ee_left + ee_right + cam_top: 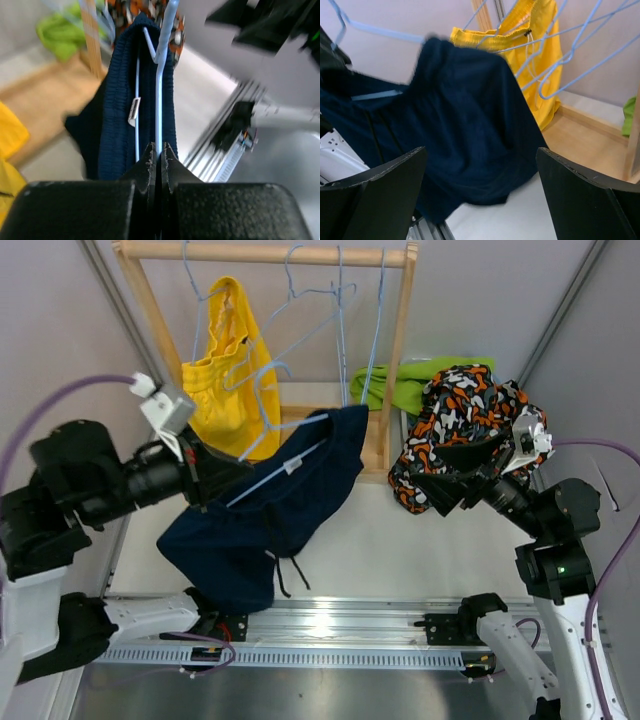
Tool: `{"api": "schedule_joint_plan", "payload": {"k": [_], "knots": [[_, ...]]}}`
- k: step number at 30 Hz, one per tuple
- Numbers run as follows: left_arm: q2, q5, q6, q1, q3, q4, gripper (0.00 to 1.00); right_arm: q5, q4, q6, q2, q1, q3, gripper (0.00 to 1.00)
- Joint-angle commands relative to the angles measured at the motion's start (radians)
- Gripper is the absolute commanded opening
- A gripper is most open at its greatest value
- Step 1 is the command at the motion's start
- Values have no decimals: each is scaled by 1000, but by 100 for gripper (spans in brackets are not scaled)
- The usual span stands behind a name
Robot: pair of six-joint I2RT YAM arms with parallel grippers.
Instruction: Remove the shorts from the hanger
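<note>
1. Writing: the only label is a small white tag (133, 111) on the waistband of the navy shorts (265, 510), and it is too blurred to read.
2. Surface and room: a white table (400, 540) sits between pale grey walls (60, 320), with a silver rail (330, 625) along its near edge where the arms are bolted.
3. A wooden rack (265, 252) stands at the back of the table, with a wooden base board under it.
4. The left gripper (159, 149) is clamped tight on the wire of the light blue hanger (159, 100); the wire runs straight down between its closed fingers.
5. The navy shorts hang over that hanger, in the air in front of the rack and low to the left. Their loose end droops toward the rail, and a dark drawstring dangles below.
6. The hanger's hook is off the rack's bar.
7. The right gripper (481, 165) has its fingers spread wide apart and holds nothing. It faces the navy shorts from the right side.
8. The yellow shorts (225, 370) hang on the rack at the left, on another blue hanger.
9. Empty blue hangers (340, 300) hang beside them — several wires crossing near the navy waistband.
10. The lime green shorts (400, 380) lie bunched just right of the rack.
11. The orange-black-white patterned shorts (460, 415) are heaped in front of the green ones, right by the right arm's wrist.
12. A purple cable (50, 405) loops from each arm.
</note>
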Motion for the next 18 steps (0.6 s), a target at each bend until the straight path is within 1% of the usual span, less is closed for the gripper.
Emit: {"api": "schedule_joint_plan", "payload": {"k": [1, 5, 9, 13, 17, 18], "knots": [[114, 5, 25, -7, 233, -23, 0, -35, -14, -31, 15, 5, 67, 100], [143, 50, 10, -7, 290, -2, 0, -8, 25, -50, 48, 5, 78, 99], [136, 80, -4, -7, 287, 13, 0, 17, 85, -61, 100, 7, 79, 100], [119, 122, -19, -7, 289, 22, 0, 20, 199, -32, 150, 12, 75, 100], [99, 139, -32, -7, 282, 36, 0, 41, 275, 11, 190, 39, 35, 99], [97, 148, -32, -7, 284, 41, 0, 55, 297, 14, 193, 76, 23, 100]]}}
